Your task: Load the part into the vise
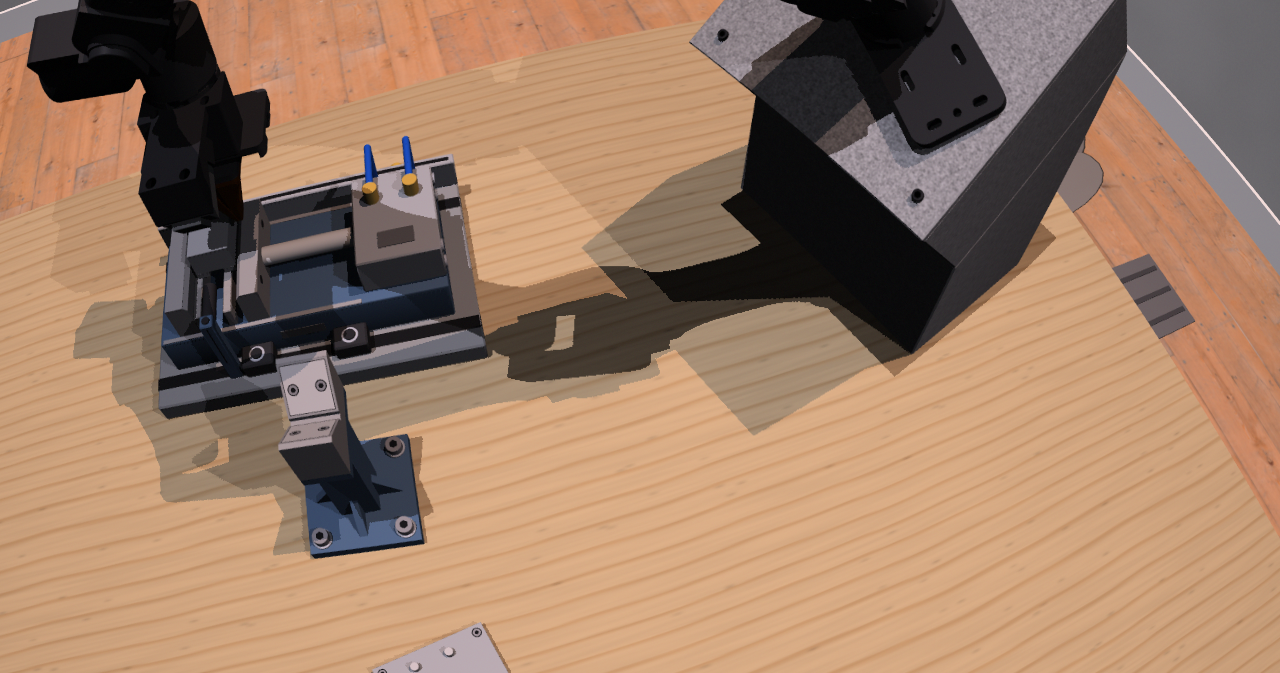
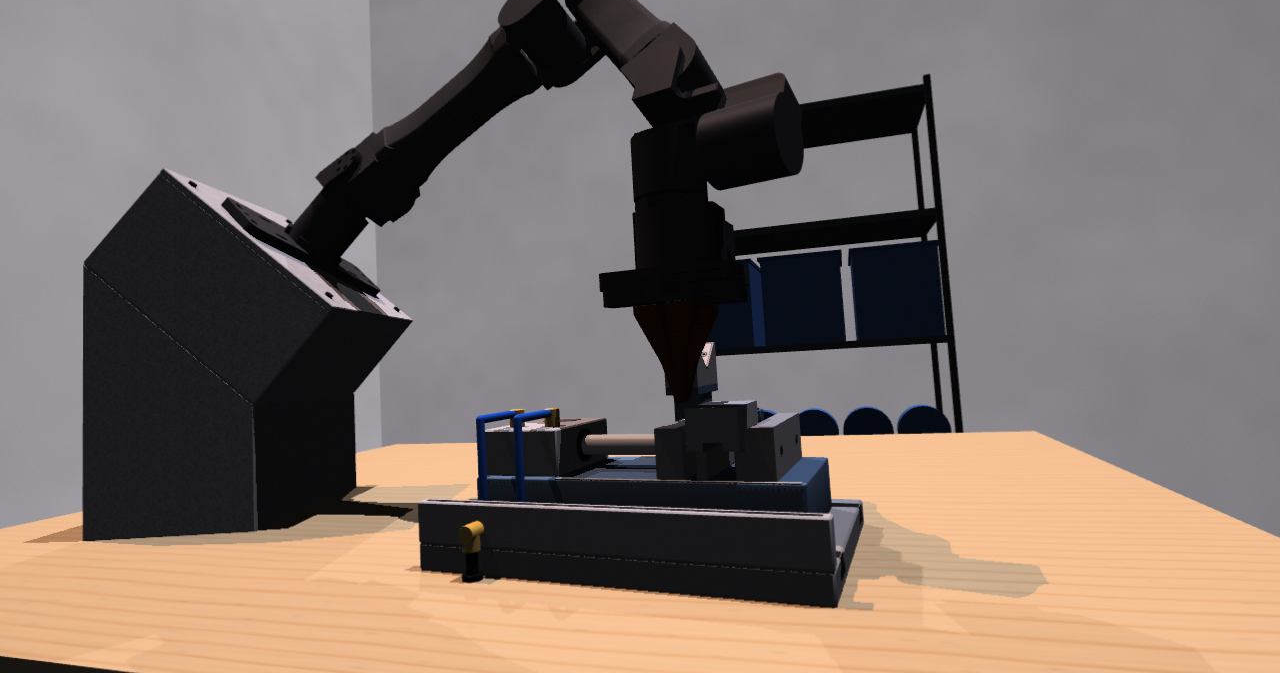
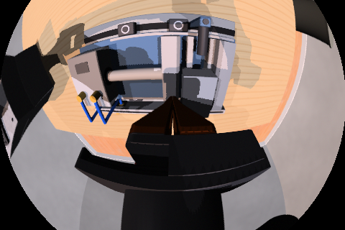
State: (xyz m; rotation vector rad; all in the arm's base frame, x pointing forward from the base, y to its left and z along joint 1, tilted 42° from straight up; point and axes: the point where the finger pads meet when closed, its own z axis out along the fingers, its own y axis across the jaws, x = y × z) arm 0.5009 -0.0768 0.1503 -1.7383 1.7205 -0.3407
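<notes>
Poised just above the vise [image 1: 402, 297] [image 2: 644, 495] [image 3: 144, 43] with empty, fully closed jaws, presumably for nudging the part [image 1: 207, 250] [image 2: 718, 424] [image 3: 205, 86] inside it, not gripping.

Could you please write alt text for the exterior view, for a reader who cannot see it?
A black robot arm reaches over a vise on a wooden table, its closed, empty pincer pointing down near the grey block between the open jaws. Behind stands a shelf rack with blue bins.

A workshop: a pneumatic vise [image 1: 402, 302] [image 2: 626, 539] [image 3: 136, 51] on a wooden desk [image 1: 716, 526] [image 2: 1029, 508] [image 3: 251, 36], blue bins [image 2: 897, 291] on a metal shelf rack [image 2: 941, 221] behind.
</notes>
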